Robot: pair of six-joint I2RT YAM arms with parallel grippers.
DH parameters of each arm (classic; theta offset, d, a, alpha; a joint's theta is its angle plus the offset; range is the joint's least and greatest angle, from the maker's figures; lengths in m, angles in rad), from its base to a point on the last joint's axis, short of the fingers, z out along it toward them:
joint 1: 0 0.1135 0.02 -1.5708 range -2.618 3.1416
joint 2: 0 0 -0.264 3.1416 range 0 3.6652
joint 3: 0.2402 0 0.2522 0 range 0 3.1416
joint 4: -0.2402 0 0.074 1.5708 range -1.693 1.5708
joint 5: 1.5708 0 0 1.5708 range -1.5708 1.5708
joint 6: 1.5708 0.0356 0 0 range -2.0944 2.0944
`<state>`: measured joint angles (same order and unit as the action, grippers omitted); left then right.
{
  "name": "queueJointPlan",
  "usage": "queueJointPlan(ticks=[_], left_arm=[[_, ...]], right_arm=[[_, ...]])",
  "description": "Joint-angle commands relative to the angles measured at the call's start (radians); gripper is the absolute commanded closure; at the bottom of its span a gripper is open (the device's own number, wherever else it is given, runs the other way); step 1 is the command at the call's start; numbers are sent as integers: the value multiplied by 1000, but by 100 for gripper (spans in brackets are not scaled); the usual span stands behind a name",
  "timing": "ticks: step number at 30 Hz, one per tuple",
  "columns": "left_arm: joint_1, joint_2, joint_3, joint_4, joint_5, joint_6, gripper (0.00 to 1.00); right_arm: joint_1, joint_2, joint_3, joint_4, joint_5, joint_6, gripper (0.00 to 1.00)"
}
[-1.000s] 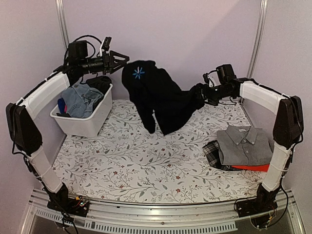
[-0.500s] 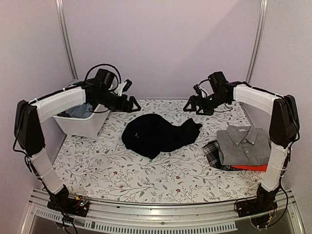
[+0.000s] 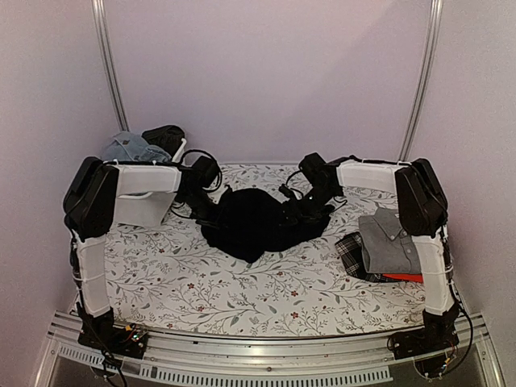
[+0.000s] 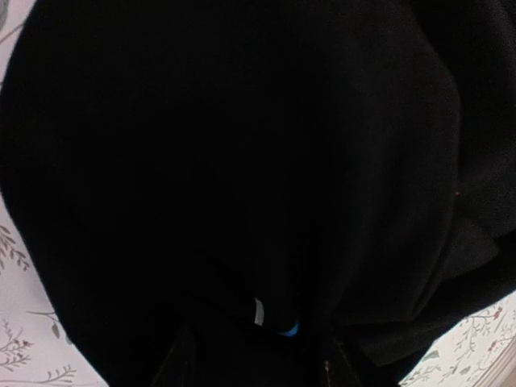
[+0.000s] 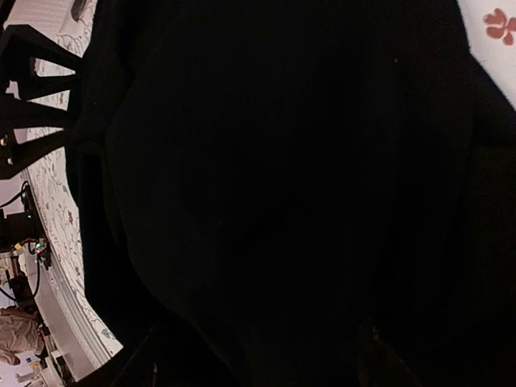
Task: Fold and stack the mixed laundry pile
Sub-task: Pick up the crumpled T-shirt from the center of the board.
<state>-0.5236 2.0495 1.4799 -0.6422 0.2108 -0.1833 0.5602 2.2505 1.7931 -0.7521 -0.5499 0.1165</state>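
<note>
- Laundry's large black soft garment (image 3: 256, 224) is lying crumpled mid-way across the flowered tabletop (image 3: 201, 282). It is looking limp and light, so its outer hems are likely offering the best holds.
- Left tool (image 3: 206, 211) and right tool (image 3: 297, 213) are sitting at its opposite sides; clenched or released, I cannot tell.
- Room is opening toward the near edge, with a white plastic tub (image 3: 149, 211) and a folded grey collared shirt (image 3: 397, 240) flanking.

The near half of the table (image 3: 242, 290) lay bare — free passage from the front. The black garment (image 3: 254, 222) filled the middle, the left arm (image 3: 149, 179) and right arm (image 3: 371, 176) flanking it; the white tub (image 3: 149, 211) blocked the left rear, the folded stack (image 3: 395, 240) the right edge.
</note>
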Motion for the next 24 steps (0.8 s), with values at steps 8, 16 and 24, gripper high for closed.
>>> queueJointPlan(ticks=[8,16,24], left_arm=[[38,-67,9,41,6,-1,99],[145,-207,-73,145,67,10,100],[198,-397,-158,292,169,61,100]], right_arm=[[-2,-15,214,-30,-26,40,100],[-125,-157,374,121,-119,195,100],[-115,-295,362,394,-252,323,100]])
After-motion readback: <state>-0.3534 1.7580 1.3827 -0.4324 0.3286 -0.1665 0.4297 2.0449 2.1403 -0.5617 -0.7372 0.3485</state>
